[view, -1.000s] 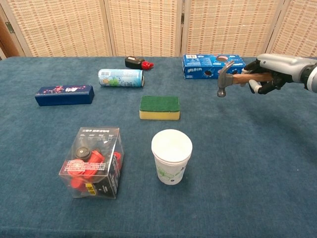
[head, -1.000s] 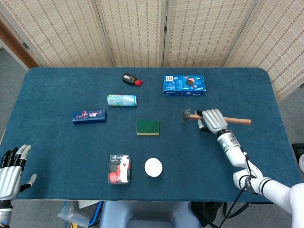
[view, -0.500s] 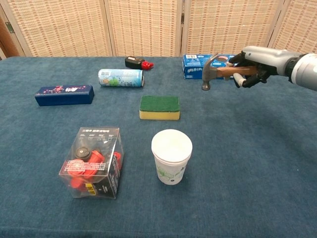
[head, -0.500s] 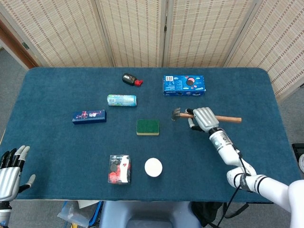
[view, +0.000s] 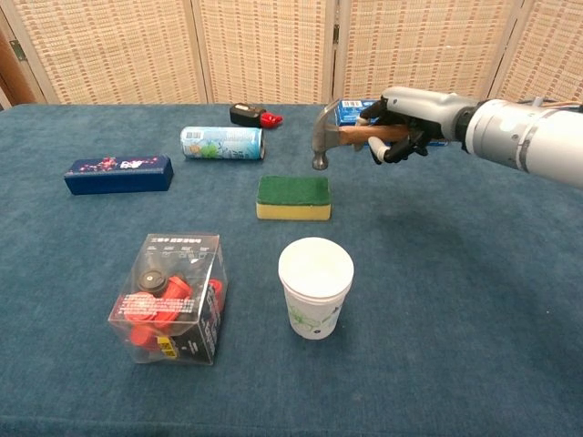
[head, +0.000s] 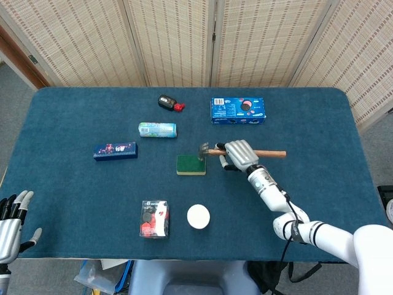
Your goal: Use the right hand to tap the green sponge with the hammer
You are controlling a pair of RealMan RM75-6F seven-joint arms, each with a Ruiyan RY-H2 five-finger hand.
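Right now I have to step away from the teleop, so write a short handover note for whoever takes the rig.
Right hand holds the hammer by its wooden handle, head raised just above the green sponge, near its right end, not touching. Left hand is open, holding nothing, at the table's near left corner. Done: hammer picked up and brought over. Left: tap the sponge.

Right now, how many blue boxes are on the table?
2. A long dark blue box lies on the left side of the table, left of the green sponge. A blue cookie box lies at the far side, beyond the hammer. None seems hidden.
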